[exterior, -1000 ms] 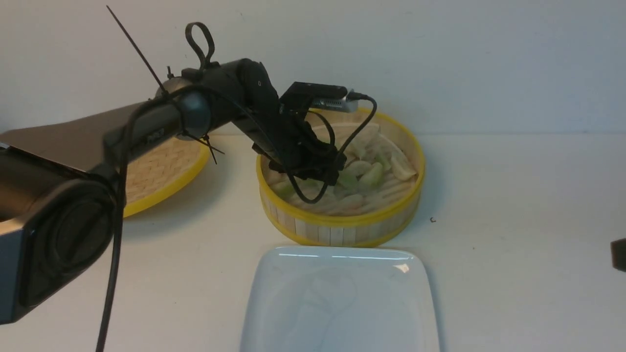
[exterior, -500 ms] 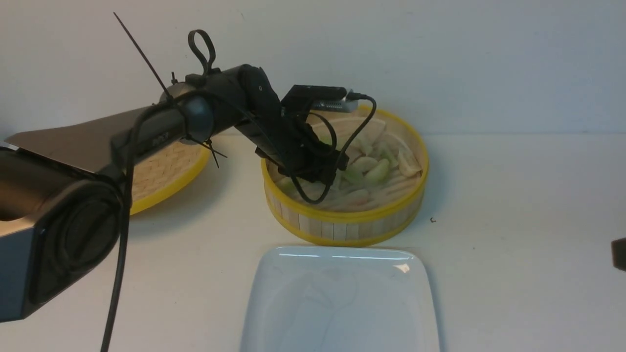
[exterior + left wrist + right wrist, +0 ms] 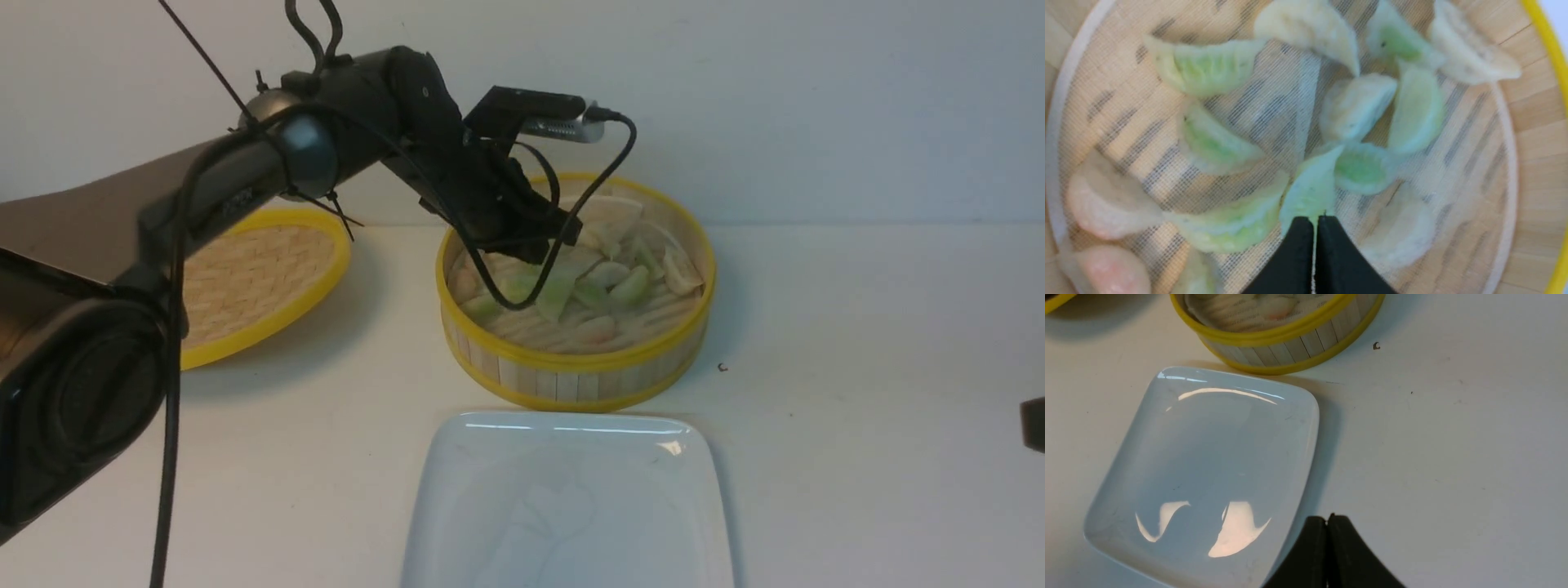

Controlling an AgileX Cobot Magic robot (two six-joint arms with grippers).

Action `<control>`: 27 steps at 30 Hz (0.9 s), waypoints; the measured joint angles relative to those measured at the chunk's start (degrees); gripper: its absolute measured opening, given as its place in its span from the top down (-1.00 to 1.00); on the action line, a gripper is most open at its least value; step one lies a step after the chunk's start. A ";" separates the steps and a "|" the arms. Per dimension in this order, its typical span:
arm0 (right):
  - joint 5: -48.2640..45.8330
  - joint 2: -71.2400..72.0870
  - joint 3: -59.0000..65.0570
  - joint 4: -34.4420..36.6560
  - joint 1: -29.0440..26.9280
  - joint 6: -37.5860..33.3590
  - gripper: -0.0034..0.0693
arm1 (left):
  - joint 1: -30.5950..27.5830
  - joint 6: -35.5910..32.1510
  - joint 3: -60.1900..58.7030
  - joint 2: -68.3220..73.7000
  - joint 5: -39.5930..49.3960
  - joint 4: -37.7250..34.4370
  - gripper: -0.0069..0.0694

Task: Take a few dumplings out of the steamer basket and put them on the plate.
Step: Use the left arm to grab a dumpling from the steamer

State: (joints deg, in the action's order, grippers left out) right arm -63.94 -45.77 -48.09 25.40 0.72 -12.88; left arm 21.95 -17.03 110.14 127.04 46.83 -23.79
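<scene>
Lifted since a second ago, the left gripper (image 3: 1314, 222) has closed from a wide spread. It now hangs empty above one pale green dumpling (image 3: 1310, 192), which lies among the others. The dumplings (image 3: 620, 286), green, cream and pinkish, lie on the mesh liner (image 3: 1290, 102) inside the steamer basket (image 3: 571, 382). The basket stands toward the far edge of the table (image 3: 857, 327), about midway across. The plate (image 3: 563, 490) sits at the near edge, just in front of the basket. The right gripper (image 3: 1327, 519), fingertips pressed together, hangs over the table just beside the plate's right edge. A woven lid (image 3: 253, 278) lies toward the table's far left, apart from the basket.
</scene>
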 joint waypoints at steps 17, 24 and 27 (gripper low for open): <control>0.00 0.00 0.00 0.77 0.00 0.00 0.95 | 0.06 7.89 0.12 3.92 2.12 -0.43 -0.19; 0.00 0.00 0.00 0.77 0.00 0.00 0.95 | 0.06 7.82 0.18 5.71 0.33 -5.56 -0.21; 0.00 0.00 0.00 0.77 0.00 0.00 0.95 | 0.01 7.76 0.23 6.05 -0.49 -6.48 -0.21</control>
State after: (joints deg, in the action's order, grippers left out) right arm -63.94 -45.77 -48.09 26.17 0.72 -12.88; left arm 21.96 -9.27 110.36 133.09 46.34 -30.28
